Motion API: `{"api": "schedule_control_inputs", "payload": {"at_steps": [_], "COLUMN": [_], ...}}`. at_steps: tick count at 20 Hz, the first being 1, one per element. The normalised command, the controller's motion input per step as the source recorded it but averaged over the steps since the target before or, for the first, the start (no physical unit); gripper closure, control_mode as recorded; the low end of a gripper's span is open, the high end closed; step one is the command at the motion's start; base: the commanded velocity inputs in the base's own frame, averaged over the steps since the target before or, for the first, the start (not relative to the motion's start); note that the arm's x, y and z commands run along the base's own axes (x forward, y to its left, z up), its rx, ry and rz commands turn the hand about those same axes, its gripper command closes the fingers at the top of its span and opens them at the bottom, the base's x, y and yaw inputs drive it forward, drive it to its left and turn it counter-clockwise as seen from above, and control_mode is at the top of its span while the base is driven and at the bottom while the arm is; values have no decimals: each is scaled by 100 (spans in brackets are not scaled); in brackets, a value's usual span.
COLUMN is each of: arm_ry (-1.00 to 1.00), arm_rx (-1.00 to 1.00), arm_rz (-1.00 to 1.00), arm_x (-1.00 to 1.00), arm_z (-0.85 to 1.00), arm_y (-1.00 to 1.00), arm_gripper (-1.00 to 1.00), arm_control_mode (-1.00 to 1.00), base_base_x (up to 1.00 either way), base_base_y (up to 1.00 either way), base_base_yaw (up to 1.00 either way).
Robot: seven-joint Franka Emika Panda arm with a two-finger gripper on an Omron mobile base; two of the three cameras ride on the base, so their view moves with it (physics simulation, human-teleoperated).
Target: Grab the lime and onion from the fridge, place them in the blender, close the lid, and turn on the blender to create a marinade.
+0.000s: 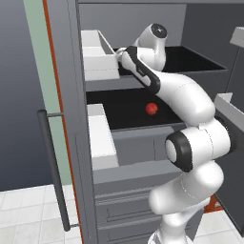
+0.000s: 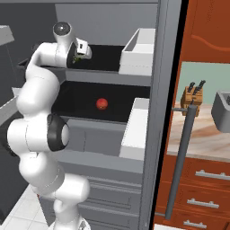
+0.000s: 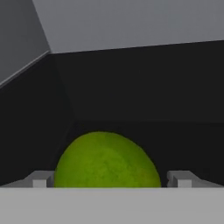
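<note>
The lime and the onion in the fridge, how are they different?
The lime is yellow-green; the onion is reddish. The lime sits on the upper black shelf, the onion on the shelf below it. The lime lies between the fingertips of the gripper, though whether they touch it cannot be told, while the onion lies alone, away from the hand. Both are small and round, inside the open fridge.

Lime (image 3: 107, 159): yellow-green, round, on the fridge's (image 1: 143, 157) upper black shelf. Onion (image 1: 151, 108): small, red, mid lower shelf. Fridge doors open.
</note>
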Motion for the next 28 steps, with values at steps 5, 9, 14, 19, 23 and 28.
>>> {"api": "schedule_control_inputs", "payload": {"at_steps": [5, 9, 14, 19, 23, 28], "arm_ry": [1, 8, 5, 0, -3, 0], "arm_rx": [0, -2, -1, 0, 0, 0], "arm_rz": [0, 0, 0, 3, 0, -1], "arm_x": [17, 0, 0, -5, -91, -100], "arm_z": [-21, -43, -37, -23, 0, 0], "arm_y": [1, 0, 0, -2, -47, -66], "arm_gripper": [100, 100, 100, 100, 100, 100], "arm_control_mode": [-100, -100, -100, -100, -100, -100], "base_base_x": [0, 0, 0, 0, 0, 0], "base_base_y": [0, 0, 0, 0, 0, 0], "base_base_yaw": [0, 0, 0, 0, 0, 0]}}
